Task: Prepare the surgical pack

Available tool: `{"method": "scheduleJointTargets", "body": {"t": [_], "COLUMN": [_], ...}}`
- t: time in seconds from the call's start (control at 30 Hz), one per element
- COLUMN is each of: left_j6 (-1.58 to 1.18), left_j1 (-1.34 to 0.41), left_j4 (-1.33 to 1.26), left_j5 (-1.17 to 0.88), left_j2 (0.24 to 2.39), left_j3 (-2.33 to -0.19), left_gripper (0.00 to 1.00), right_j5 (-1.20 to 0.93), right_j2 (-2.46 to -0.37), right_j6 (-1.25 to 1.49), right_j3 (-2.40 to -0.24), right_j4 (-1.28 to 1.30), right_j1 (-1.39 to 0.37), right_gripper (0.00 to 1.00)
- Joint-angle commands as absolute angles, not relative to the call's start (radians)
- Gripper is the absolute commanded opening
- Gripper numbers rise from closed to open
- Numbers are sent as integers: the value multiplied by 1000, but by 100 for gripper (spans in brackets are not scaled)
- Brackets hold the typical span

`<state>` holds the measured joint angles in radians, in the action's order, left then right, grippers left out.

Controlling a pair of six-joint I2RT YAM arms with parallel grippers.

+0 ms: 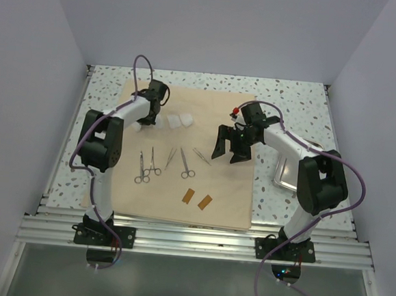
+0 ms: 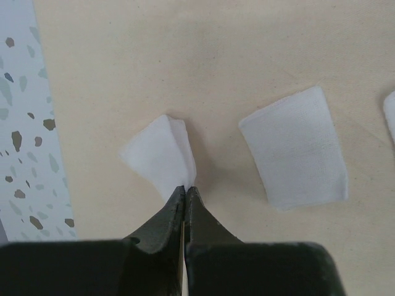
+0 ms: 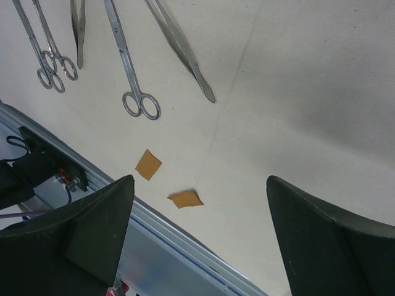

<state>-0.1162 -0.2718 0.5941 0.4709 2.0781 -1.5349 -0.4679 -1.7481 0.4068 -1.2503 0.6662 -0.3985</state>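
Over the left and middle of the worktop (image 1: pixel 298 101) the surgical pack (image 1: pixel 229 191) is spread beneath both arms; a gauze square (image 2: pixel 162 154) is pinched by the left hand (image 2: pixel 185 190) nearer the far-left corner, the right hand (image 1: pixel 228 152) being held gaping wide, empty.

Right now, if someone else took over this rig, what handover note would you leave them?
Left gripper: shut on the edge of a folded white gauze pad, at the far left of the surgical pack.
Right gripper: open, empty, hovering over the pack's right half.
On the pack: scissors, forceps, three more gauze pads, brown squares. The steel tray sits beside the pack's right edge.
Done: instruments laid out.
Left: place the held gauze, then probably wrap the pack, which lies flat.
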Motion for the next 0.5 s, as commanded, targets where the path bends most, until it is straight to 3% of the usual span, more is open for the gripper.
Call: {"method": "scheduleJointTargets", "body": {"t": [0.0,0.47], "left_j6": [-146,-176], "left_j1": [-290,-359], "left_j4": [617,601], "left_j5": [460,440], "left_j2": [2022,2042], "left_j3": [-1592,-1646], "left_gripper": [0,0], "right_j5": [-492,-485], "right_j2": [-1727,-1703], "right_j6": [402,400], "right_j3": [-1266,-1244], "right_j4": [657,655], "right_j1": [-396,-394], "right_gripper": [92,92]}}
